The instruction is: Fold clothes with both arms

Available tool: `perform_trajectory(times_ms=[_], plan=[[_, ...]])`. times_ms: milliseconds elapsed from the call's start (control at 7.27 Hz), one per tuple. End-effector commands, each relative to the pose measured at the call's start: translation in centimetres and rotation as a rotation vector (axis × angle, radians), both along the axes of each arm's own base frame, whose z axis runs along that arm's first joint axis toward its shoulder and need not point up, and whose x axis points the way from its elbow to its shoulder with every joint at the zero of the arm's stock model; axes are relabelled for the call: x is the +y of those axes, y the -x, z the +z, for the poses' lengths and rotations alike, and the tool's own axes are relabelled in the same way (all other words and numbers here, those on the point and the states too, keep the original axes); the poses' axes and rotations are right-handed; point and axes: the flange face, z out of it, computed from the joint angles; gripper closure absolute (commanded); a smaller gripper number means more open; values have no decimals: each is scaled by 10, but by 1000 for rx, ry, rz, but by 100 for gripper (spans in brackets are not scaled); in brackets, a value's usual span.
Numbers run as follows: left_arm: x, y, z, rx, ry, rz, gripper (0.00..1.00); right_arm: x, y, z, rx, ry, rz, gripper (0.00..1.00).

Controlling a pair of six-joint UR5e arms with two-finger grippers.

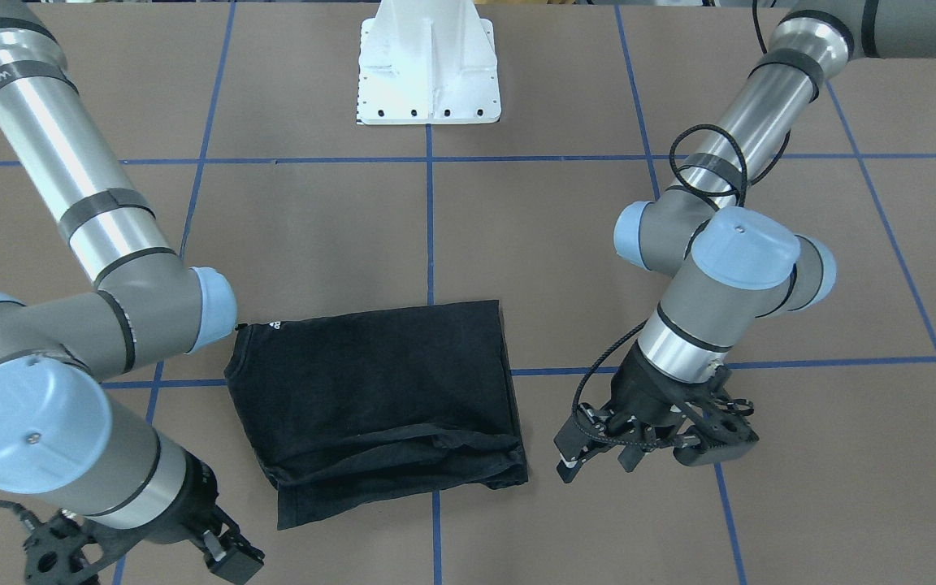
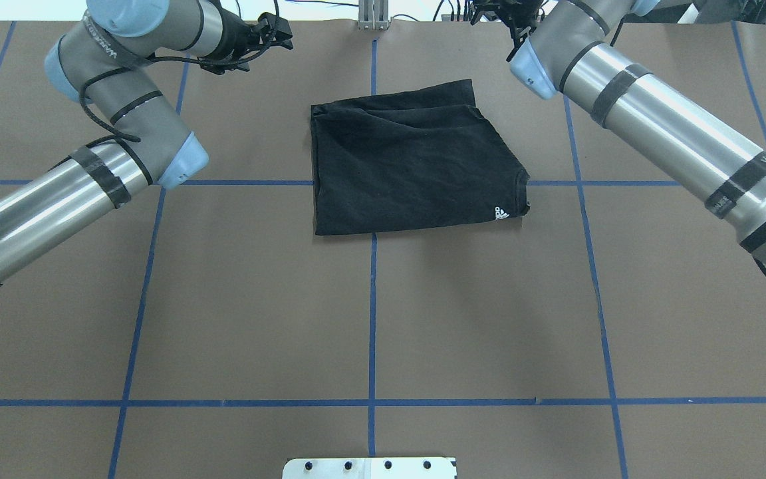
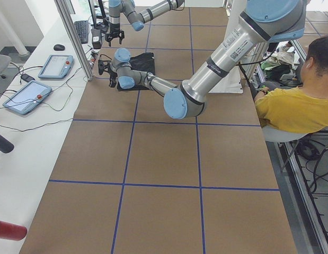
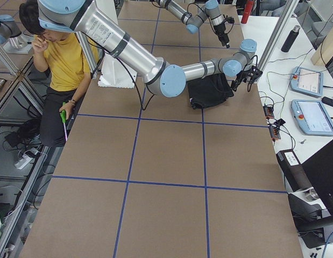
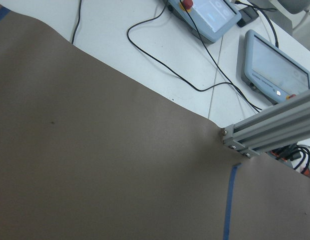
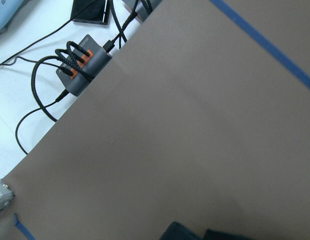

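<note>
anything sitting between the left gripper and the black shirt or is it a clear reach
Nothing visible stands in the way. The left gripper hangs beside one side edge of the folded black T-shirt. Only bare brown table shows between them in the front-facing view.

Wide open across the bare table (image 2: 370, 319) from the white base plate (image 2: 370, 468) up to the folded T-shirt (image 2: 416, 166). Bare strips on both sides of it, then hemmed by the left gripper (image 1: 655, 443), near but apart, and by the right arm (image 1: 212, 307), with a joint cap seemingly just beside the collar corner. Past the far edge, blocked by an aluminium post (image 5: 267, 132), pendants (image 5: 275, 67) and cables (image 5: 170, 70).
</note>
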Motion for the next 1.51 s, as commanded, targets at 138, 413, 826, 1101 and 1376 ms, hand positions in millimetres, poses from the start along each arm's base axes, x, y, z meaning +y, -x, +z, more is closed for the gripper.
perform_trajectory(times_ms=[138,413,826,1101,1376], plan=[[21,110,92,-303,-235,179,0,67,-149,118,193,-323,-369,0],[32,236,168,-386,-315,255,0,123,-267,178,210,-389,-485,0],[59,377,258,-503,-345,373,0,237,-367,272,179,-430,-535,0],[78,425,297,-520,-296,506,0,270,-385,314,157,-450,-601,0],[113,431,308,-497,-163,530,0,275,-387,326,159,-429,-653,0]])
